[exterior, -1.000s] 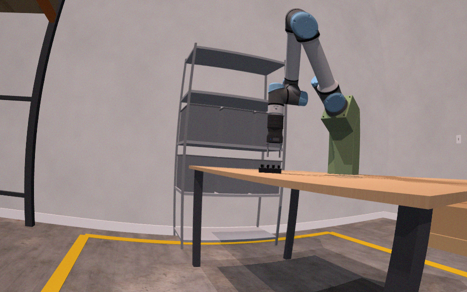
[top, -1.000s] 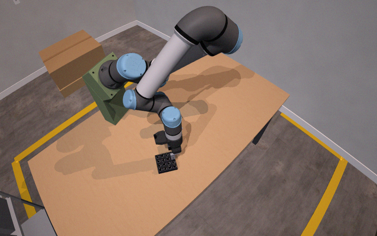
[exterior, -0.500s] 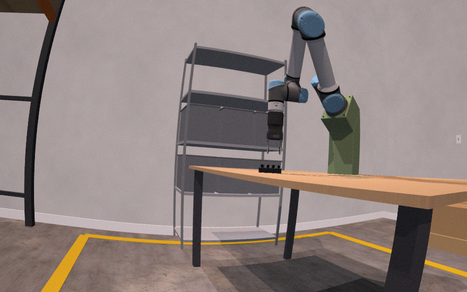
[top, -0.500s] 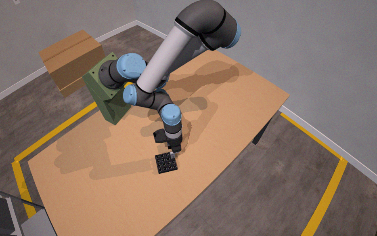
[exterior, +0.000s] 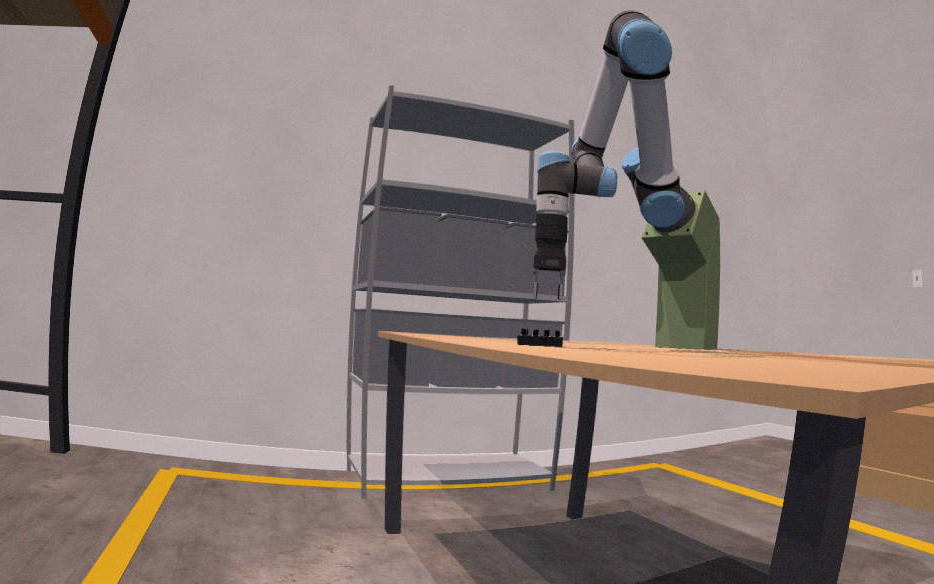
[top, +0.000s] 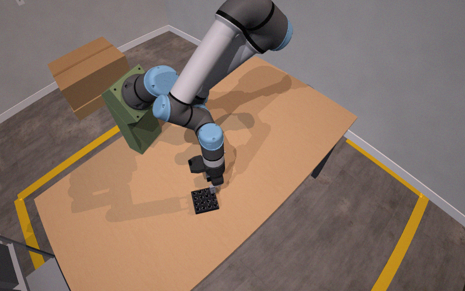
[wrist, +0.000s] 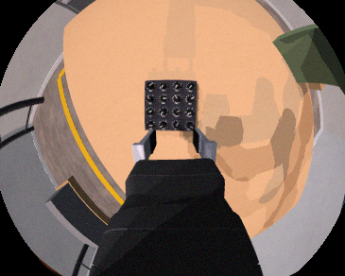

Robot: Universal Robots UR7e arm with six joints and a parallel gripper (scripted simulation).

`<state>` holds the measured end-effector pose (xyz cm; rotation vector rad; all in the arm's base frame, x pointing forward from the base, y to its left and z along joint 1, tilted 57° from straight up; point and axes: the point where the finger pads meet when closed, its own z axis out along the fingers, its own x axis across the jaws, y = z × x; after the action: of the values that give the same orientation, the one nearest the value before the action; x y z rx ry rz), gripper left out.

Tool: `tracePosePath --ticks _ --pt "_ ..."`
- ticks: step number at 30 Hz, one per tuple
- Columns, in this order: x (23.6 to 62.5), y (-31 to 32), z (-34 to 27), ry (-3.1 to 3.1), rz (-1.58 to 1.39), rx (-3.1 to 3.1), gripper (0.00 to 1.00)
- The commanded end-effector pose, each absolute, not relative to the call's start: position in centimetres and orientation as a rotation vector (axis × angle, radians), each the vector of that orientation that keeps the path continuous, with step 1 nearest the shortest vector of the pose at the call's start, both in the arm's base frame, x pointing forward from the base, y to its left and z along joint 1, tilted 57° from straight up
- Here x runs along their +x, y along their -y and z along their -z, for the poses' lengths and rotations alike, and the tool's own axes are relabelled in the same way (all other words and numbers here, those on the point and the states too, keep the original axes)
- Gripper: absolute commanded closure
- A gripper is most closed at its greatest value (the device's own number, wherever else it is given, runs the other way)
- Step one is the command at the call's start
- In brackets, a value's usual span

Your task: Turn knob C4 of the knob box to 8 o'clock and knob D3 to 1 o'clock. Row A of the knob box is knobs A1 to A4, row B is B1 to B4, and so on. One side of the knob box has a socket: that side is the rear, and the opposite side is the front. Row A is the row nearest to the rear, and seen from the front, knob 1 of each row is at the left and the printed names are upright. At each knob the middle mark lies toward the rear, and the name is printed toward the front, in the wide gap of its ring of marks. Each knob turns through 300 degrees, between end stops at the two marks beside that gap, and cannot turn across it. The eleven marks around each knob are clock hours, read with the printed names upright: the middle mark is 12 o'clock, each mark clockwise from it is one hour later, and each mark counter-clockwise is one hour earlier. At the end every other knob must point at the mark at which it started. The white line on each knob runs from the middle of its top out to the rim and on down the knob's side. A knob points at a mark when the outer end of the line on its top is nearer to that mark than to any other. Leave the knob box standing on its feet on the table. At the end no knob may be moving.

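The knob box [top: 205, 201] is a small black square with a four-by-four grid of dark knobs, standing flat on the wooden table. It also shows in the side view [exterior: 540, 338] and in the wrist view [wrist: 172, 106]. My gripper [top: 213, 187] hangs well above the box, over its edge nearest the arm, fingers pointing down. In the side view the gripper [exterior: 549, 296] is clearly apart from the knobs. In the wrist view the fingers stand wide open with nothing between them. The knob lines and printed names are too small to read.
The arm's green pedestal [top: 132, 115] stands at the table's far side. A cardboard box [top: 87, 73] sits on the floor behind it. A grey shelf rack [exterior: 456, 283] stands beyond the table end. The table edge [top: 259, 224] runs close to the knob box.
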<state>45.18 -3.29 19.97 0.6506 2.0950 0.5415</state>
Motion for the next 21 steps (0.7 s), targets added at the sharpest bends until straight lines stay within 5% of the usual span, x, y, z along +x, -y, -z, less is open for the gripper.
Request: tracePosePath --ticks 1,21 --pt "44.0 3.5 -20.6 -2.104 -0.550 0.649 0.00" --pt "41.4 4.0 -22.5 -2.103 -0.548 0.647 0.00"
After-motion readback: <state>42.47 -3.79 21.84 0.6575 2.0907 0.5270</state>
